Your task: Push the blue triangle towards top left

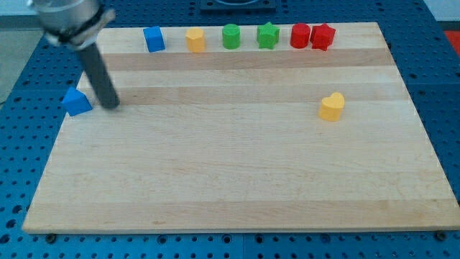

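Pale, bare grain runs across the near part of the light wooden board, which rests on a blue perforated table. Toward the view's right sits a yellow heart-shaped plastic block, well apart from the rest. Along the view's top edge stand a blue cube-like block, a yellow block of rounded, faceted form, a green cylinder, a green star, a red cylinder and a red star, the last two touching. At the board's left edge lies the blue triangle block. My dark, smooth rod slants down from the view's top left, and my tip rests just right of the blue triangle. I carry no jaws, only this rod.
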